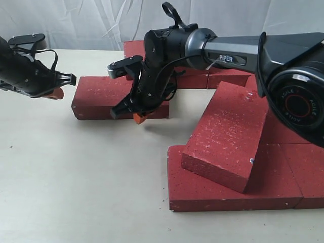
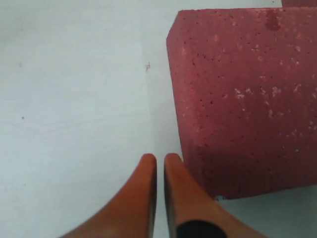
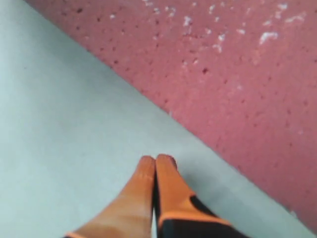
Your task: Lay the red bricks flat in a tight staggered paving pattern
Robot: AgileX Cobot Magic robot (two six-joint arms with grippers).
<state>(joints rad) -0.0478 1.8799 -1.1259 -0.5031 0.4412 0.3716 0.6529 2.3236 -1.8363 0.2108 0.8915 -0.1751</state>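
Note:
Several dark red speckled bricks show in the exterior view. One lone brick (image 1: 101, 96) lies flat at centre left; the left wrist view shows it as brick (image 2: 242, 94). My left gripper (image 1: 56, 93) hovers just off its left end, shut and empty, with orange fingertips (image 2: 148, 166) beside the brick's corner. My right gripper (image 1: 140, 117) points down at that brick's near right edge, shut and empty; its brick (image 3: 237, 79) fills the upper right of the wrist view. Another brick (image 1: 228, 134) leans tilted on flat bricks (image 1: 228, 195) at the right. More bricks (image 1: 202, 78) lie behind.
The bricks rest on a pale table (image 1: 76, 177) with bare surface at the front left. A white curtain (image 1: 91, 25) hangs behind. The right arm's large grey body (image 1: 283, 66) reaches across the upper right over the bricks.

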